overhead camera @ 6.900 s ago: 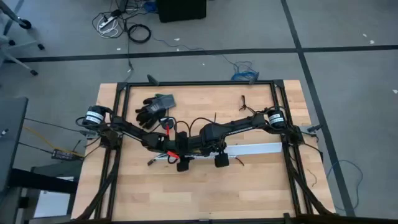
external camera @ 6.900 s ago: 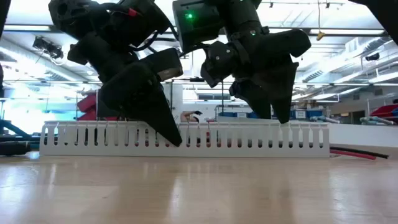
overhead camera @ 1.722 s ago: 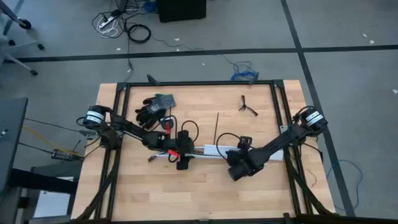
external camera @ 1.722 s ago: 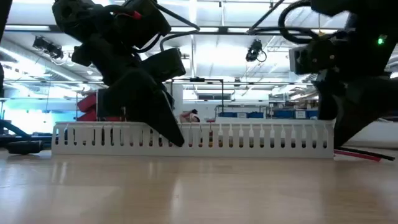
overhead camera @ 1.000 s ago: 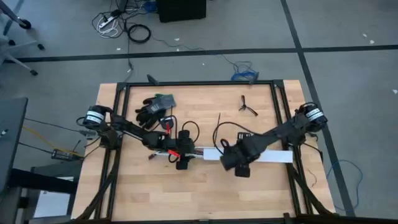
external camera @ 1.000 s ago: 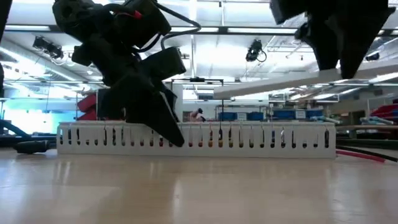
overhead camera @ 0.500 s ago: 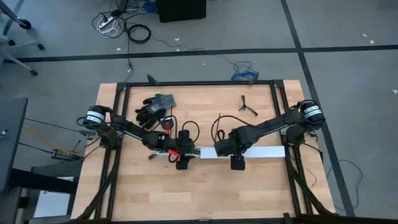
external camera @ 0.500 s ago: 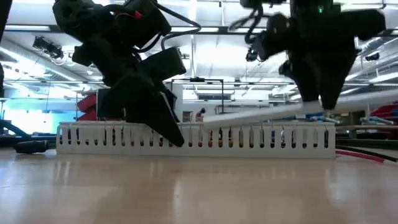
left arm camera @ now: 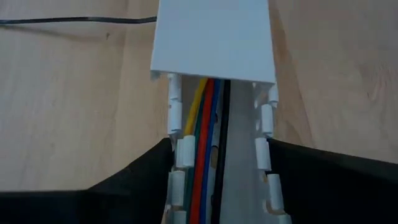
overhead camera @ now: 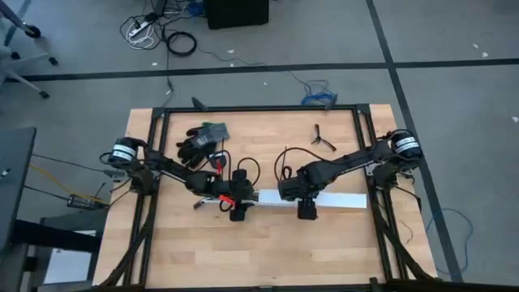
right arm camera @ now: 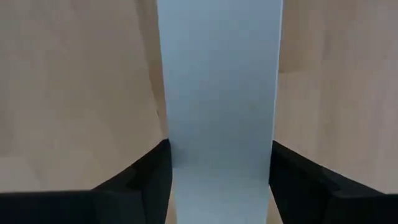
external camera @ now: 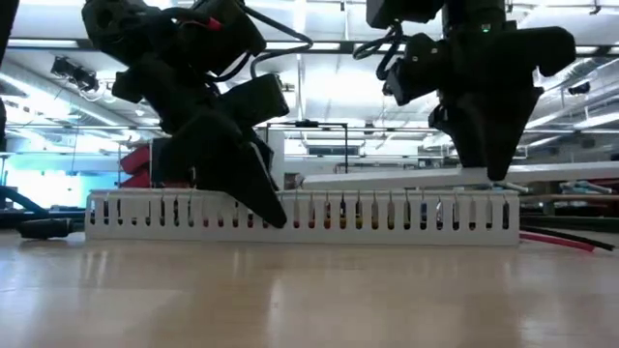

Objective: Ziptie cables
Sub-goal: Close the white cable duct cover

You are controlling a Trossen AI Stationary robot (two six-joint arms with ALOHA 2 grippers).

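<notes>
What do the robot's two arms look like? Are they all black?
Mostly. Both are dark, jointed arms with thin black cables looping off them. Each has a round silver-and-black joint by the table's edge. The left arm shows red bits near its wrist; a small green light shows above the right gripper. The left gripper has dark, pointed, wedge-shaped fingers.

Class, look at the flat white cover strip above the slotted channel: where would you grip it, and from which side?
Grip the cover strip across its narrow width, on its two long edges, coming from above, as the right gripper does. It is flat, thin and lies about level over the channel, so only the edges offer opposing faces.
</notes>
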